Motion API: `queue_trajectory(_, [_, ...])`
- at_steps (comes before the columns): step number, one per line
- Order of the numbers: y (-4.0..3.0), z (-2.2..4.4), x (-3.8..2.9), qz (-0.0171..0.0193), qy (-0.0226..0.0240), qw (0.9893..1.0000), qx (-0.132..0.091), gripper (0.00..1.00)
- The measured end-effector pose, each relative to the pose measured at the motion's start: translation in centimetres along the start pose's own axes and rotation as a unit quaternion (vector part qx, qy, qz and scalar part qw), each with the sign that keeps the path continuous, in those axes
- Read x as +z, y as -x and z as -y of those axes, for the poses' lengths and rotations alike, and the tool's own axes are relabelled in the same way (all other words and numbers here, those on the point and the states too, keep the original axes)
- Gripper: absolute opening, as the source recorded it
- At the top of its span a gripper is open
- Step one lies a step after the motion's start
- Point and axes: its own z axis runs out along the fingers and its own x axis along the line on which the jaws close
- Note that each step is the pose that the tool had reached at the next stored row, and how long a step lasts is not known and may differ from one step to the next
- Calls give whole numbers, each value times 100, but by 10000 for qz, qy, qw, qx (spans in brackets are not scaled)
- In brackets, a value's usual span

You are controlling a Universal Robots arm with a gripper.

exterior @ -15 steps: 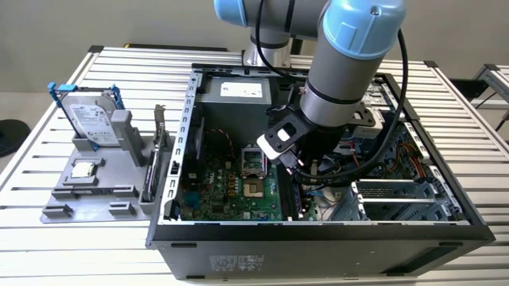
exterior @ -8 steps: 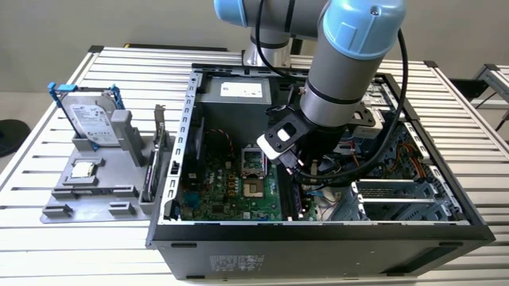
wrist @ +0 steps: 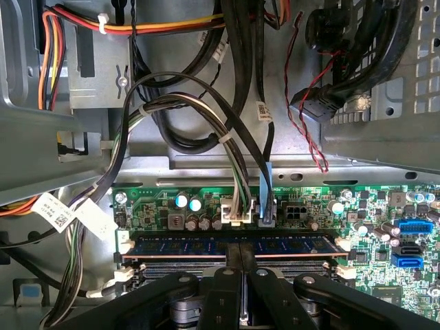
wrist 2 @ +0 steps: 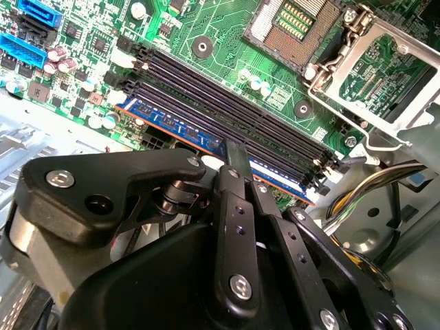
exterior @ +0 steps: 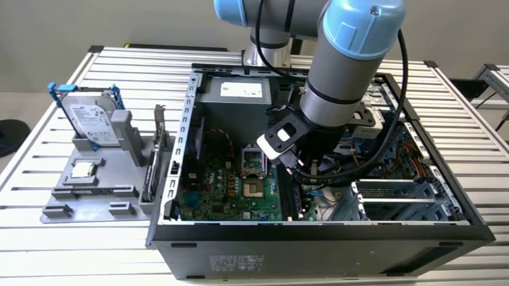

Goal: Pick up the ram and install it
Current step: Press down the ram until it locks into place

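The pincer (wrist: 240, 268) is pinching the ram (wrist: 206, 244) at mid-length, keeping it level; the ram is sitting in the outermost motherboard slot (wrist 2: 227, 103), aligned for seating.

Slatted metal table (exterior: 71, 250), open computer case (exterior: 318, 247), apparently grey parts holder (exterior: 95, 199) beside it
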Motion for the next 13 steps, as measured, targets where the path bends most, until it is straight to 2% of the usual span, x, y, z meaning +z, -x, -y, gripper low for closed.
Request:
queue_trajectory(7, [-1,0,-4,-2,0,10000,0,0])
queue_trajectory(8, [-4,0,-28,-3,0,10000,0,0])
queue_trajectory(9, [-9,0,-54,-24,3,10000,-1,0])
queue_trajectory(11, [0,5,-155,-6,1,10000,0,0])
queue_trajectory(13, [0,8,-247,-9,1,10000,0,0])
